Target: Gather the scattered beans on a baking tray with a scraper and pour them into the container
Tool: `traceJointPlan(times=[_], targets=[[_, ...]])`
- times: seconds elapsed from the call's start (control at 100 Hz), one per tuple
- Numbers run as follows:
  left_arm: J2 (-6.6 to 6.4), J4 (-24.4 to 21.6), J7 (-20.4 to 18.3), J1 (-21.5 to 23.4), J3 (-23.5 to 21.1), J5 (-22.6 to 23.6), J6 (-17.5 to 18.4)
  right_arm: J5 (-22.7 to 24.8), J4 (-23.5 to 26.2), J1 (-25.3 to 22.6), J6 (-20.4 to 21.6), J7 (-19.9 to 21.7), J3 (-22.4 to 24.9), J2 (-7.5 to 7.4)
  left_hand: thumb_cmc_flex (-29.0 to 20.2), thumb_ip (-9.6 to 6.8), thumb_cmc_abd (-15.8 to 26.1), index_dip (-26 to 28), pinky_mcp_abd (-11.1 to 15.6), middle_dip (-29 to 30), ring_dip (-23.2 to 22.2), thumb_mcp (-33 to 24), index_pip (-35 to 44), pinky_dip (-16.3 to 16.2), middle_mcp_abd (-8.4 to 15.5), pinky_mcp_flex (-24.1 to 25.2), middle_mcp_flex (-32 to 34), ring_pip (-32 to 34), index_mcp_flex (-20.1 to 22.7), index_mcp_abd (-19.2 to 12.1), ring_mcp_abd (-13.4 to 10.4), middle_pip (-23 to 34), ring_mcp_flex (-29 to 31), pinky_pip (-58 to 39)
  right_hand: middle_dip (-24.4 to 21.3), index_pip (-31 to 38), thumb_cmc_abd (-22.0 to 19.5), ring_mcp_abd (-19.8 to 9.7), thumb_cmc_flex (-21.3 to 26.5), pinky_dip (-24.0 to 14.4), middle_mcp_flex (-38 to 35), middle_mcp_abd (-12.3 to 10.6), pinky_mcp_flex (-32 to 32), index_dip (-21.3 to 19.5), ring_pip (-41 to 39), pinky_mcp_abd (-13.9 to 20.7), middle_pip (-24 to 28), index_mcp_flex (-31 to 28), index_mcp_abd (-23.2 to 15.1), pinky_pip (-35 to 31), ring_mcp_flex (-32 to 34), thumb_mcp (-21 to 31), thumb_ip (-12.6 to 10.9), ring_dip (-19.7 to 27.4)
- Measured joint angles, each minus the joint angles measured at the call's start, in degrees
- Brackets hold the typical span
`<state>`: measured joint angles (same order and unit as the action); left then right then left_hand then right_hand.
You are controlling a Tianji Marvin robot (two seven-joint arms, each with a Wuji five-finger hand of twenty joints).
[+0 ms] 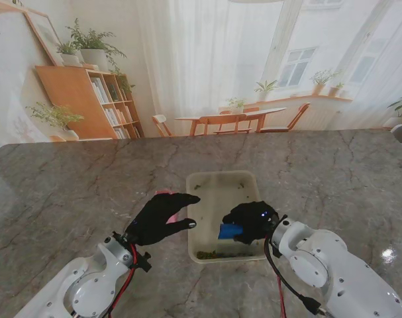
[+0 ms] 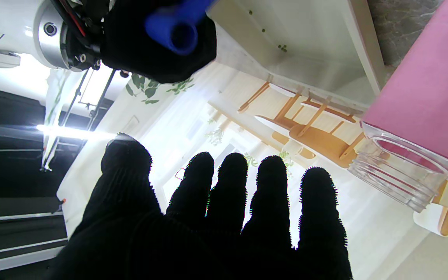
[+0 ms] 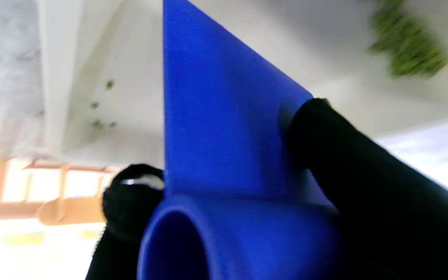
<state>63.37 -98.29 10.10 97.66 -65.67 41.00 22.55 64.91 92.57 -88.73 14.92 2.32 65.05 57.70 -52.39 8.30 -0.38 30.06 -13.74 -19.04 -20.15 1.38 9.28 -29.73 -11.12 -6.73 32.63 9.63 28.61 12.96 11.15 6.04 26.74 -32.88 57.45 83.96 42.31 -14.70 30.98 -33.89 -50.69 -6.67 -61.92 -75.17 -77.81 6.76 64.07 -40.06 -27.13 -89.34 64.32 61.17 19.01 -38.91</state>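
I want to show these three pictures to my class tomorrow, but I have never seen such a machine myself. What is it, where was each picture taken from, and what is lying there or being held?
It is a robot with two arms ending in black-gloved, five-finger hands. The wide picture looks down from its stand at a marble table. The other two come from cameras on the wrists and appear upside down.

On the table lies a pale baking tray, with green beans gathered at the end nearer the robot and a few loose ones farther up. The right hand holds a blue scraper over the tray. The left hand is open and holds nothing; beside it stands a pink container with a clear neck.
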Motion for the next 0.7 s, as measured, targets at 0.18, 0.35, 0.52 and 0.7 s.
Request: traceJointPlan(times=[0.18,0.35,0.52,0.7], targets=[[0.00,0.0,-0.1,-0.2,0.1,0.0,0.0,-3.7,-0.8,2.0,-5.6,-1.8,-2.2,1.15,0.0,0.00,0.0,0.0,0.0,0.0,0.0,0.0,0.0,0.0,0.0,0.0,0.0,0.0,0.0,0.0,0.0,0.0,0.0,0.0,0.0,0.0,0.0,-0.1,0.0,0.0,-0.4,0.0,-0.1,0.1,0.0,0.0,0.0,0.0,0.0,0.0,0.4,-0.1,0.0,0.0],[0.01,0.0,0.0,-0.1,0.0,0.1,-0.1,-2.7,-4.4,7.8,-10.9,-9.1,-7.9,1.77,0.0,0.00,0.0,0.0,0.0,0.0,0.0,0.0,0.0,0.0,0.0,0.0,0.0,0.0,0.0,0.0,0.0,0.0,0.0,0.0,0.0,0.0,0.0,-0.2,0.0,0.0,-0.5,0.0,-0.2,1.4,0.1,0.0,-0.1,0.1,0.0,0.0,0.5,-0.3,0.0,-0.2],[0.02,-0.2,0.4,0.3,-0.4,0.5,-0.2,-4.4,-11.8,16.4,-13.7,-13.1,-14.4,3.27,0.0,0.00,0.0,0.0,0.0,0.0,0.0,0.0,0.0,0.0,0.0,0.0,0.0,0.0,0.0,0.0,0.0,0.0,0.0,0.0,0.0,-0.5,0.5,-0.5,0.0,0.0,-0.6,0.0,-0.6,10.4,0.1,0.0,-0.1,3.0,0.0,0.0,1.2,-0.4,0.0,-0.2],[0.03,-0.6,0.8,1.0,-0.8,0.9,-0.3,-7.7,-21.1,25.3,-13.6,-18.2,-21.7,4.78,0.0,0.00,0.0,0.0,0.0,0.0,0.0,0.0,0.0,0.0,0.0,0.0,0.0,0.0,0.0,0.0,0.0,0.0,0.0,0.0,-0.8,-1.9,0.5,-0.2,0.0,0.0,1.8,0.5,1.7,14.7,1.8,-0.6,0.7,4.8,0.2,0.6,-0.5,-0.4,0.0,0.7]])
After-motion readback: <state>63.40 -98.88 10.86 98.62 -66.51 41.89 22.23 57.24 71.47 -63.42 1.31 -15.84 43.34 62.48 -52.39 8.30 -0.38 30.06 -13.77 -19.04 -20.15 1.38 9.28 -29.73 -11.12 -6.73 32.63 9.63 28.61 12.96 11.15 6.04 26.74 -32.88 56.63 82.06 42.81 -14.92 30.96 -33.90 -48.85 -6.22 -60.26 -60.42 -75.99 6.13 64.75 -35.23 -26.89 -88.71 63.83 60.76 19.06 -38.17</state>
